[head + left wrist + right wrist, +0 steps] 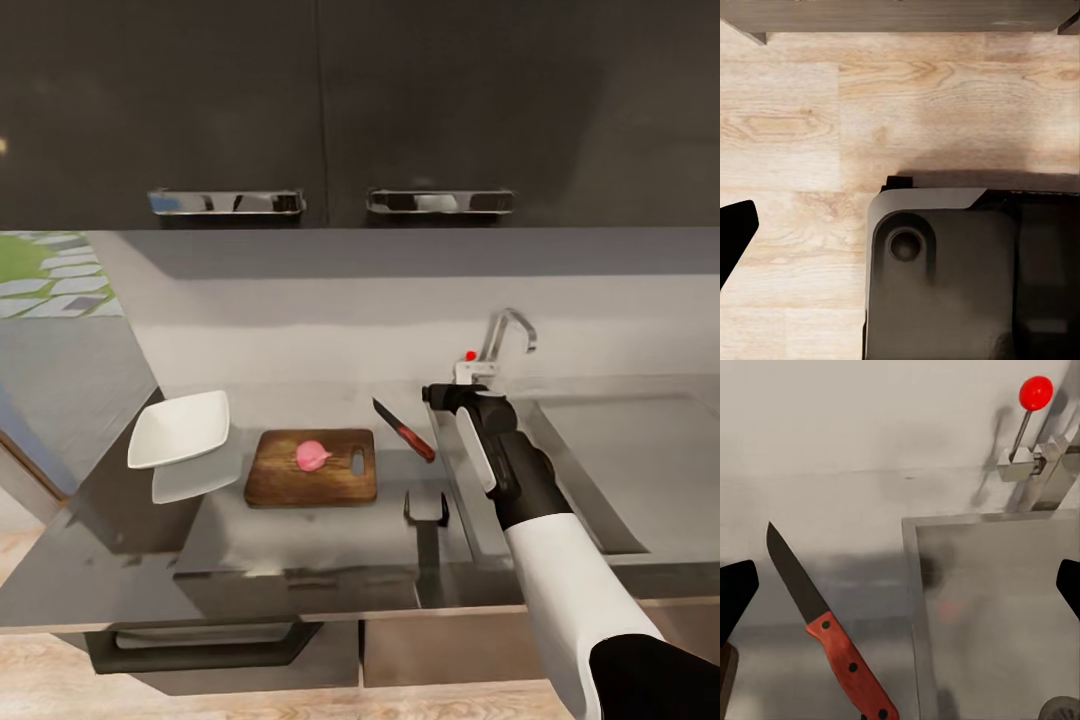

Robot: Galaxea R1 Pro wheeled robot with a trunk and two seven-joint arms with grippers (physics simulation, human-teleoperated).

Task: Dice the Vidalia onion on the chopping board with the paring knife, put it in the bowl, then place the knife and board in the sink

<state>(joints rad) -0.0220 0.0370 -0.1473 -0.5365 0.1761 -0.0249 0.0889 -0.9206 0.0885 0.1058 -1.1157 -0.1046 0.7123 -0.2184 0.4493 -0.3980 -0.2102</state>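
Note:
The pinkish Vidalia onion (312, 455) lies whole on the dark-brown chopping board (300, 485), left of the sink (640, 470). The paring knife (405, 430), red-handled, lies on the grey countertop (300, 545) between board and sink, blade pointing to the back left. My right gripper (436, 398) hangs above the sink's back left corner, just right of the knife (832, 637), and stands open with nothing between its fingers (735, 592). The white bowl (180, 428) sits left of the board. My left gripper (900, 232) points down at the wooden floor, one dark fingertip (735, 232) at the picture's edge.
The chrome tap (505, 335) with its red knob (1036, 392) stands behind the sink's left corner, close to my right wrist. Dark wall cabinets (320, 100) with chrome handles hang above. My dark base (960, 277) sits on the floor under the left arm.

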